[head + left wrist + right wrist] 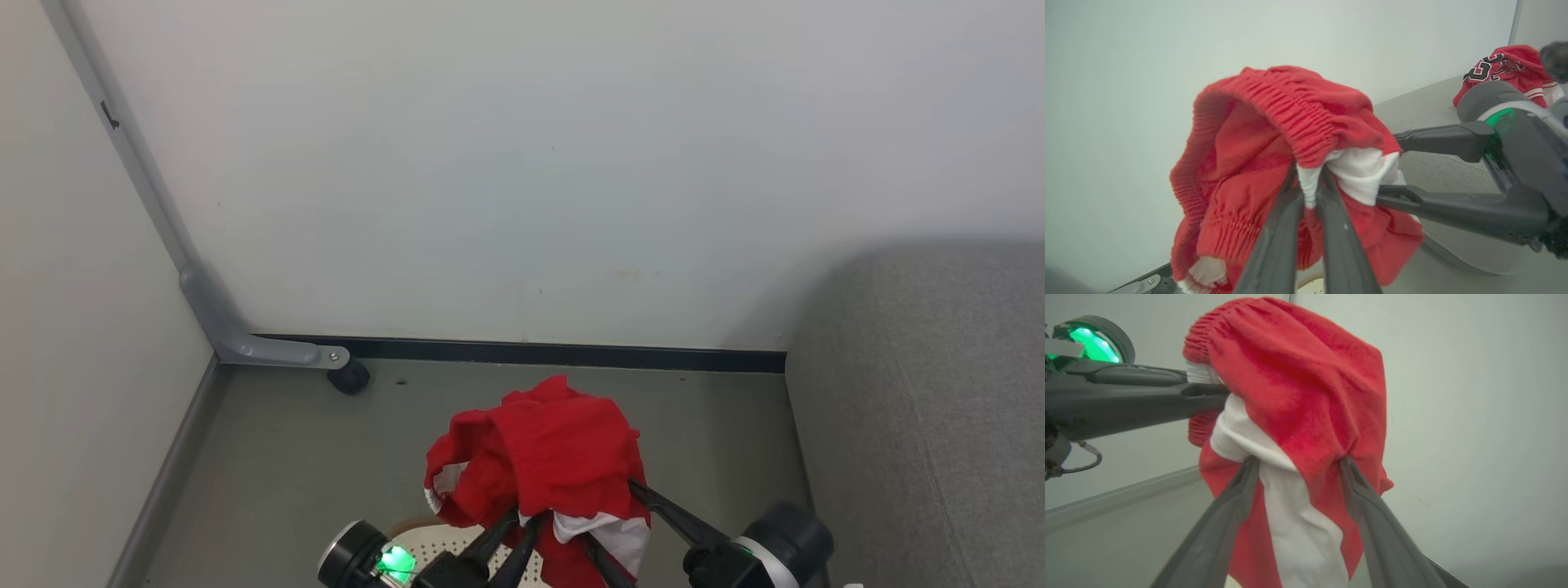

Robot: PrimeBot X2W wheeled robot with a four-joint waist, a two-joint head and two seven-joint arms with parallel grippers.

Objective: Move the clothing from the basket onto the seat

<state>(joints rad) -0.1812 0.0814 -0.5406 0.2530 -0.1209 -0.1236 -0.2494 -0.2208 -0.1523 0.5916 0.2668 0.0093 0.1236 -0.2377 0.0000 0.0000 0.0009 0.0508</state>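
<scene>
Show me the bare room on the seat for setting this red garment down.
Free: the seat stretch against the wall, right of the held garment. Crowded: the seat end where the lettered garment lies.

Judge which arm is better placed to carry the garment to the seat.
Left. The left jaws pinch the red garment; the right jaws stand wide open against it. The seat lies rightward.

Red-white clothing [543, 453] bunched above basket [441, 545]
</scene>
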